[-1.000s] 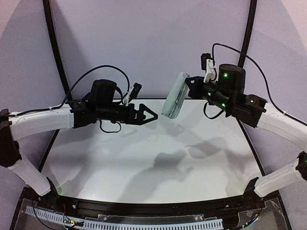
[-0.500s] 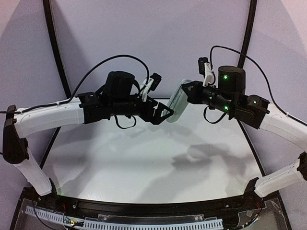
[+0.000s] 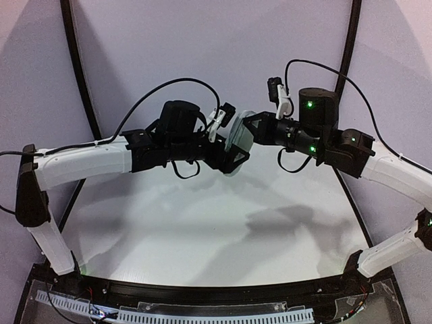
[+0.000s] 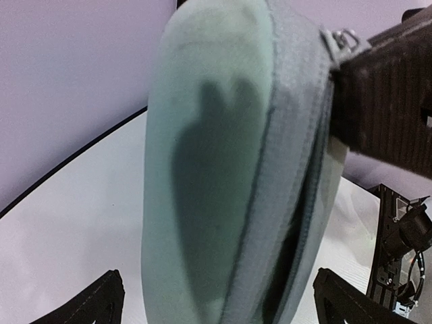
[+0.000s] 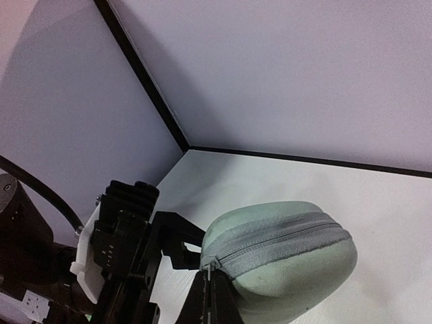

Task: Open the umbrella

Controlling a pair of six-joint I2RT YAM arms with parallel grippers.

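A pale mint oval hard case hangs in the air above the back of the table, between the two arms. My right gripper is shut on the zipper pull at one end of the case, its fingertips pinched together there. My left gripper is open, one finger on each side of the case, and neither pad touches it. A dark gap shows along the zipper seam. The umbrella is out of view.
The white table lies well below both grippers, with a black border where it meets the lilac back wall. Black cables loop above each wrist.
My left arm has swung right and up until its open jaws straddle the case. The right arm has brought the case a little to the left.
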